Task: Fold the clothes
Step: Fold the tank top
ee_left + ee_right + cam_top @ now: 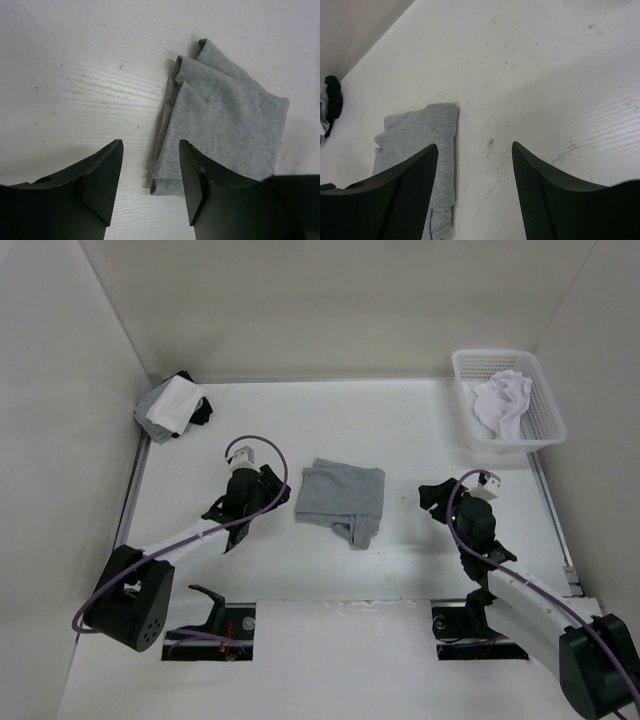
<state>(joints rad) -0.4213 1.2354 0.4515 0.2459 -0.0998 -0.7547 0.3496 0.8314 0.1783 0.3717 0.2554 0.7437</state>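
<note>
The left jaws stand apart with nothing in them, and the right jaws are apart and empty too. Between the two arms, in the middle of the desk (420, 430), lies the grey T-shirt (340, 500), folded to a rough rectangle with a lump of cloth poking out at its near edge.

From where I stand, the worry is the stacked edge facing the left jaws. The layers don't line up there, so a pinch could catch only the top one and peel the fold open. A tug from one side alone could also drag the whole bundle across the desk, and the poking-out bit may get tucked in crooked.

Both wrist views lose the near part of the shirt behind the jaws. I can't count the layers or read the small label. The heap of clothes (172, 405) in the far left corner is too jumbled to sort out, and so is the white cloth (503, 405) in the basket (462, 390).
</note>
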